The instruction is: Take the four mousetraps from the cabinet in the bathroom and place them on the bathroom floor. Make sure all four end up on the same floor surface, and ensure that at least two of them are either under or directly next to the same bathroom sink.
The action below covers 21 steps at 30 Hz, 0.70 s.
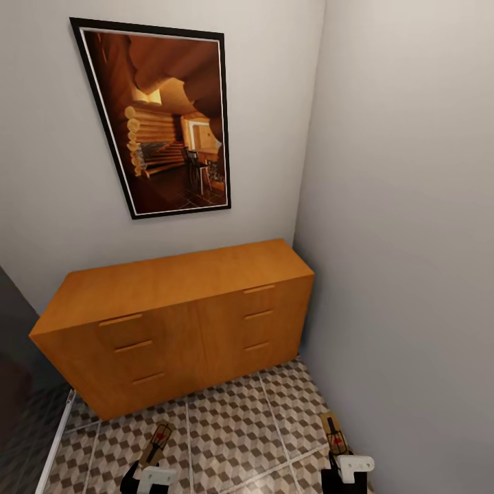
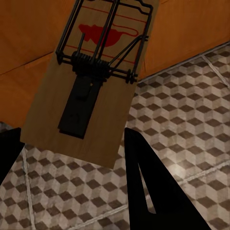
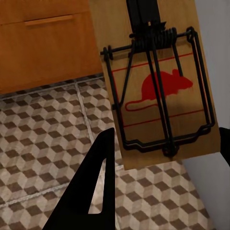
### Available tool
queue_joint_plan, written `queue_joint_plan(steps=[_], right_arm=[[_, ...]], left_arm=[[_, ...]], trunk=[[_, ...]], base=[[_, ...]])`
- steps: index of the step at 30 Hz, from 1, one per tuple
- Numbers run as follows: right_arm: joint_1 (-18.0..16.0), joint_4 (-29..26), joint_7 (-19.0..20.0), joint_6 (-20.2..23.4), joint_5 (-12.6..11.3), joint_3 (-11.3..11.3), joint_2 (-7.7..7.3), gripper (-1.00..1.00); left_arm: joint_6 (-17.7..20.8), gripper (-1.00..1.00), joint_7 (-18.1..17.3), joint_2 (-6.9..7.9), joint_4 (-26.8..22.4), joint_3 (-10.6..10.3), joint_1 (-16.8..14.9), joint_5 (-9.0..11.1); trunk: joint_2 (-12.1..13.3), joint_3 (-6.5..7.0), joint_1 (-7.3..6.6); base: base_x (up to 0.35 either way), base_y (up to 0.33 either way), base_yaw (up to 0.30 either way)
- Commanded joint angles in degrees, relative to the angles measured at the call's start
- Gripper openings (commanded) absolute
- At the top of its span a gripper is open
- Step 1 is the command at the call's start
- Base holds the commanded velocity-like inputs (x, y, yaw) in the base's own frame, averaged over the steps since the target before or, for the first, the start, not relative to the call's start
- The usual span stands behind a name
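Note:
The orange-brown cabinet [image 1: 178,309] stands against the back wall with its drawers closed. My left gripper [image 1: 151,461] is shut on one mousetrap [image 1: 160,439], a tan board with dark wire and a red mouse print [image 2: 86,81], held above the cube-patterned bathroom floor [image 1: 233,425]. My right gripper [image 1: 341,453] is shut on a second mousetrap [image 1: 335,431], which shows close up in the right wrist view [image 3: 153,81]. Black fingers [image 2: 148,191] [image 3: 96,182] flank each board. Both traps point toward the cabinet. The bathroom sink is out of view.
A grey wall [image 1: 412,274] runs close along my right side and meets the cabinet's end. A framed picture [image 1: 165,116] hangs above the cabinet. A white strip [image 1: 58,439] and a dark area [image 1: 17,384] edge the floor at the left.

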Motion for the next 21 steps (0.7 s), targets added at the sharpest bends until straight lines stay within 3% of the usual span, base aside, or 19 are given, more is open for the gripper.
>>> queue_joint_plan(steps=[1, 21], right_arm=[[0.0, 0.0, -0.5, -0.1, 0.0, 0.5, 0.02, -1.0], [0.0, 0.0, -0.5, -0.1, 0.0, 0.5, -0.03, -1.0]], left_arm=[[0.1, -1.0, 0.8, 0.0, 0.0, -0.5, 0.0, -0.2], [0.1, -1.0, 0.8, 0.0, 0.0, -0.5, 0.0, -0.2]], trunk=[[-0.1, -0.11, 0.03], [-0.1, -0.11, 0.03]], base=[[0.0, 0.0, 0.0], [0.0, 0.0, 0.0]])
